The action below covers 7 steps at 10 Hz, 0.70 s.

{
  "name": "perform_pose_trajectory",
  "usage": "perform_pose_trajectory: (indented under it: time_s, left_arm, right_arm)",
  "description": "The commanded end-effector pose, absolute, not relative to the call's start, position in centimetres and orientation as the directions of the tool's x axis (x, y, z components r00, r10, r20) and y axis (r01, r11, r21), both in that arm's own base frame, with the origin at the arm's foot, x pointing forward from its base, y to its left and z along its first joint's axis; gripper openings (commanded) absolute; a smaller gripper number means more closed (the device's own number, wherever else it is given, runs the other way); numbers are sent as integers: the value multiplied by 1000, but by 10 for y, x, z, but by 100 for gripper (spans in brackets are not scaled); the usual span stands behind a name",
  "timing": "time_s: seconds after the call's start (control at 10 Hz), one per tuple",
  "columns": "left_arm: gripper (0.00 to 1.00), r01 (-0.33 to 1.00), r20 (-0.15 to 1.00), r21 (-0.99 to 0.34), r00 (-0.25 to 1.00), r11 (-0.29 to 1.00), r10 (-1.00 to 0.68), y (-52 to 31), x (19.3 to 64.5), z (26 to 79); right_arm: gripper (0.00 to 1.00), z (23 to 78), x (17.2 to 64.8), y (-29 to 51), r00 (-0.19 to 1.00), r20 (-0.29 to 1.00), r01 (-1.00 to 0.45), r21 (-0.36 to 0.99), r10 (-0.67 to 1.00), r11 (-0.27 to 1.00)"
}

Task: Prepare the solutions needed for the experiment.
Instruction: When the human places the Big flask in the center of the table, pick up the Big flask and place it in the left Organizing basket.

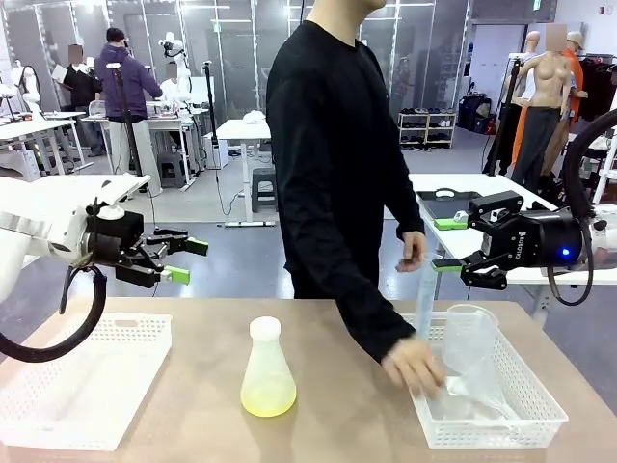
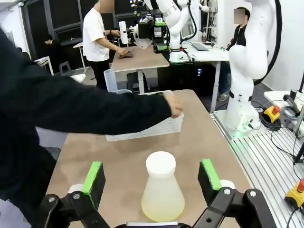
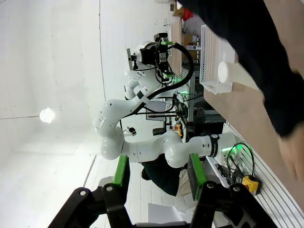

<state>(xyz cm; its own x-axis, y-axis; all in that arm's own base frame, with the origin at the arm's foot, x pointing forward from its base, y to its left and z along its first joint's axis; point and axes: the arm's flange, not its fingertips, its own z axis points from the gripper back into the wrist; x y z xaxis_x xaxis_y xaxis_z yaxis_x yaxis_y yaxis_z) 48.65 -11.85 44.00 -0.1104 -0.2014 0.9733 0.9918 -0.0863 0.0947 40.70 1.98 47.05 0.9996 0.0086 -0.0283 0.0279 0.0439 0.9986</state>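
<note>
The conical flask point(image 1: 267, 372) stands upright near the middle of the worktop point(image 1: 328, 424), close to the robot's edge, capped with a white round cap point(image 1: 264, 329), and the solutions point(image 1: 268, 397) sit as a shallow pale yellow layer in its base. The left gripper point(image 1: 181, 260) hangs above the worktop's left side, over the inner edge of the left white basket point(image 1: 58, 405), its green-padded fingers spread wide with nothing between them. From the left wrist view the flask point(image 2: 162, 194) lies straight ahead and centred between the two pads point(image 2: 93, 173), its long axis vertical, so the fingers stand to either side of the line to its neck; the judgement is that a forward and downward reach would bring the pads around the body. The right gripper point(image 1: 448, 243) hovers high beyond the worktop's right far edge, jaws partly apart, holding nothing visible, and its own view point(image 3: 156, 178) looks off into the room sideways. The person's hand point(image 1: 416, 367) reaches into the right white basket point(image 1: 540, 424) at the worktop's right corner, beside a clear beaker point(image 1: 470, 333) and a tall clear cylinder point(image 1: 424, 299). The left arm is plainly nearer the flask, and it is aligned; the right arm is well apart from it, with the person's sleeve between.
</note>
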Motion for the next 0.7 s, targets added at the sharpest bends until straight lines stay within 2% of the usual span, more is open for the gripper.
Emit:
perform_pose_trajectory:
  time_s: [0.0, 0.2, 0.3, 0.6]
  left_arm:
    - [100, 992, 973, 92, -109, -92, -201, -121, 486, 439]
    - [100, 955, 962, 253, -265, -155, -66, -149, 506, 420]
    - [100, 947, 957, 287, -289, -145, 6, -161, 511, 418]
    - [100, 957, 964, 250, -232, -146, 127, -194, 520, 396]
  right_arm:
    - [63, 471, 406, 19, 1000, -27, 27, 999, 12, 40]
    - [63, 471, 406, 19, 1000, -27, 27, 999, 12, 40]
    - [63, 471, 406, 19, 1000, -27, 27, 999, 12, 40]
    - [63, 471, 406, 19, 1000, -27, 27, 999, 12, 40]
